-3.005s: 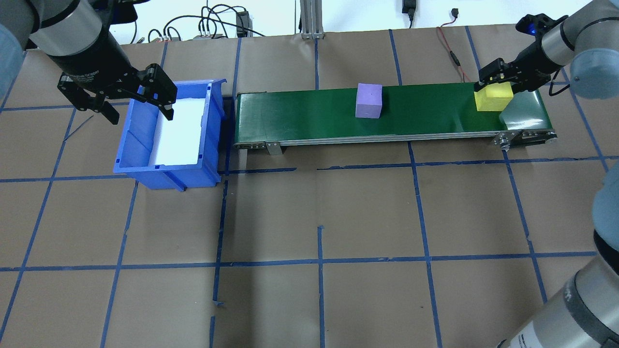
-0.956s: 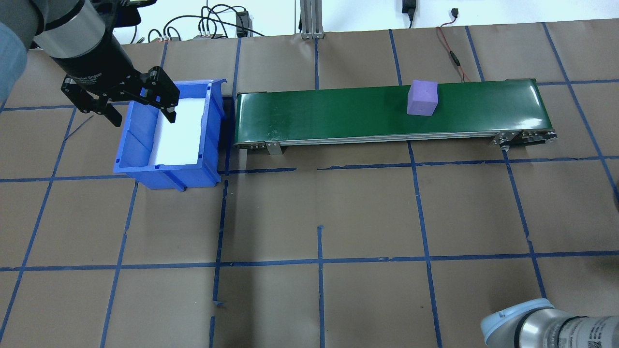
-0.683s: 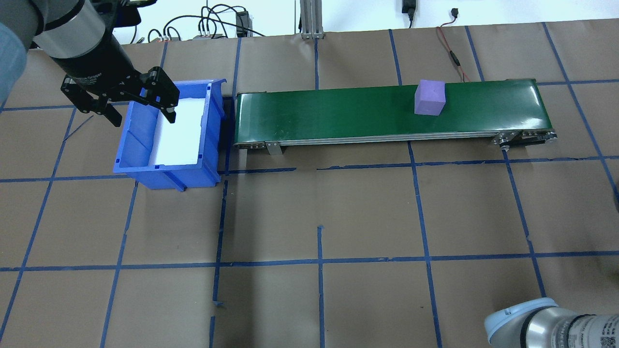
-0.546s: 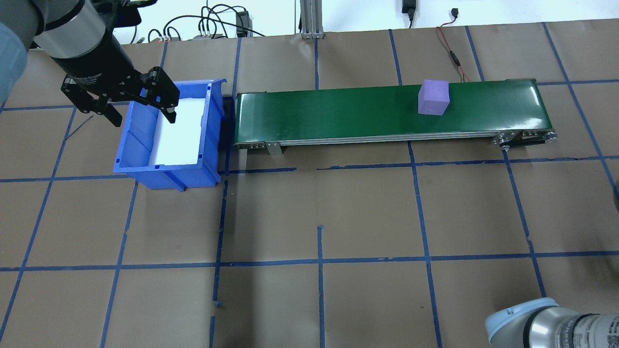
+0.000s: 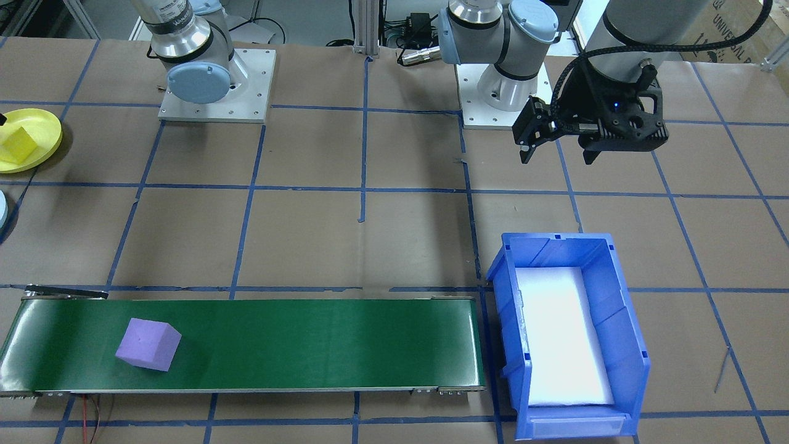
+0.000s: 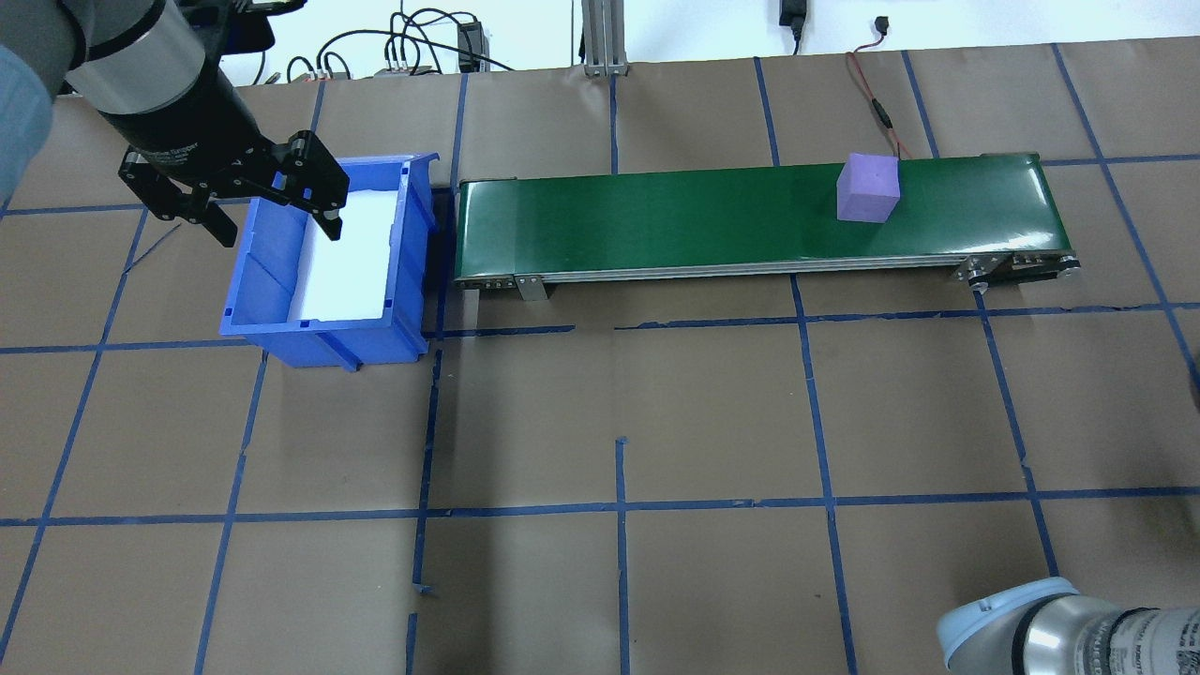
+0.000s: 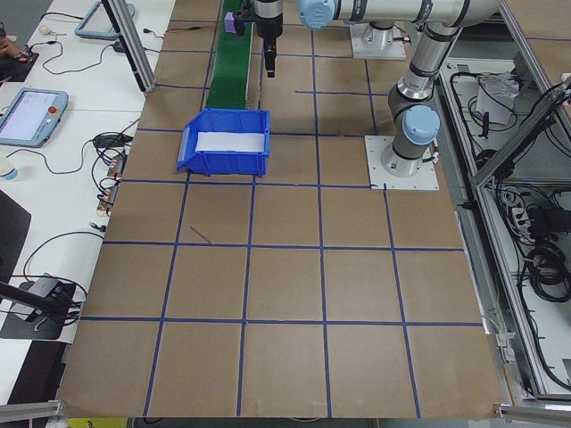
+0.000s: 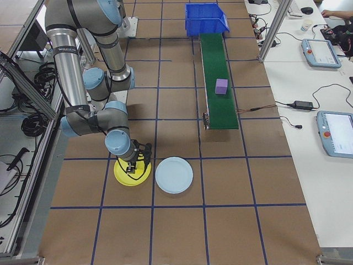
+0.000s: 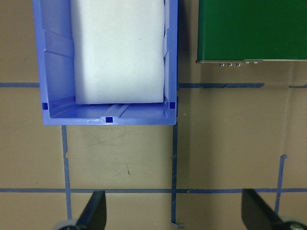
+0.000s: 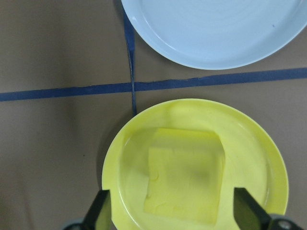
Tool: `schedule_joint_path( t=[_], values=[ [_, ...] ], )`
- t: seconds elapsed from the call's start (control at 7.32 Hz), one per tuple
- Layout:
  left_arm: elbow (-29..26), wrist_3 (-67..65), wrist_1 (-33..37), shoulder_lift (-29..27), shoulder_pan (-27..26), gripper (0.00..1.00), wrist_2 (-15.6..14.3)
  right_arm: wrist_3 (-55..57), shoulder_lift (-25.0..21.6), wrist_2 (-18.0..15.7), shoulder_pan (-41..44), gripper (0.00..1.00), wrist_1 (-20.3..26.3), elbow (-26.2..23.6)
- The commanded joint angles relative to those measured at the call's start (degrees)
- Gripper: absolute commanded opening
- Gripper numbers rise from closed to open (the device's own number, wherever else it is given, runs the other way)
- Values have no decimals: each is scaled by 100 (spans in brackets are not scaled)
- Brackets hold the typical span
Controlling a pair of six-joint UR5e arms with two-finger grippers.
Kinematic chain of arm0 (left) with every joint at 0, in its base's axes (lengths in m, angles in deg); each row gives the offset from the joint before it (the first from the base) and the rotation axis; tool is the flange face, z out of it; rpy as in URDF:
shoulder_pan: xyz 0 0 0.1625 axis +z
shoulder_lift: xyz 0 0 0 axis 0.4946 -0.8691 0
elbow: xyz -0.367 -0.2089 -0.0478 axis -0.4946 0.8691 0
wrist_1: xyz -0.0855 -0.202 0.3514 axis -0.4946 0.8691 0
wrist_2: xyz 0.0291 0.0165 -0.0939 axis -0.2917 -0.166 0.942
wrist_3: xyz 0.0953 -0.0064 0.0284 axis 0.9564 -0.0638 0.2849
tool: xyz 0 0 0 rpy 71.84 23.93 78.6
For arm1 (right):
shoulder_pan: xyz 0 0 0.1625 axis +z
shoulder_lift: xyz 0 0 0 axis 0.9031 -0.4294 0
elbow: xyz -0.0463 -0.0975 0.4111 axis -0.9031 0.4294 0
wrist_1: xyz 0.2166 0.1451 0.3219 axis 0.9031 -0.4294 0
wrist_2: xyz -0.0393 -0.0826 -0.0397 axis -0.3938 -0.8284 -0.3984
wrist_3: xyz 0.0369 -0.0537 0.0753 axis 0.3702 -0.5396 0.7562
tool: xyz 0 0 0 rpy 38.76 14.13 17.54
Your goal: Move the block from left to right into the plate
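front-facing view: i read the left gripper (image 5: 558, 148) hanging above the table on the robot's side of the blue plastic bin (image 5: 622, 345), jaws spread wide, nothing between them. the purple foam cube (image 5: 148, 345) sits on the green conveyor belt (image 5: 308, 342), near the belt end far from the bin. the yellow foam block (image 5: 17, 143) lies in the round yellow plate (image 5: 43, 126), well away from the belt.

overhead view: the left gripper (image 6: 274, 217) hangs over the bin's (image 6: 323, 342) far left corner, empty. the purple cube (image 6: 868, 188) rests near the belt's (image 6: 656, 225) end away from the bin.

right side view: the right gripper (image 8: 135, 168) is directly over the yellow plate (image 8: 124, 178), which lies just beside a pale blue round plate (image 8: 174, 175).

left wrist view: the fingers (image 9: 93, 215) stand far apart over bare brown paper, clear of the bin (image 9: 108, 112).

right wrist view: the yellow block (image 10: 184, 175) lies flat inside the yellow plate (image 10: 249, 132). the fingers (image 10: 98, 213) stand parted at either side of it, with a gap showing, holding nothing.
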Motion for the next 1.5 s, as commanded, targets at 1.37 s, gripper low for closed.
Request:
schedule_joint_path(
  t=[1.37],
  values=[
    [17,17,0,0,2,100,0,4844,1549,1721,4636,100,-208,2278]
  ],
)
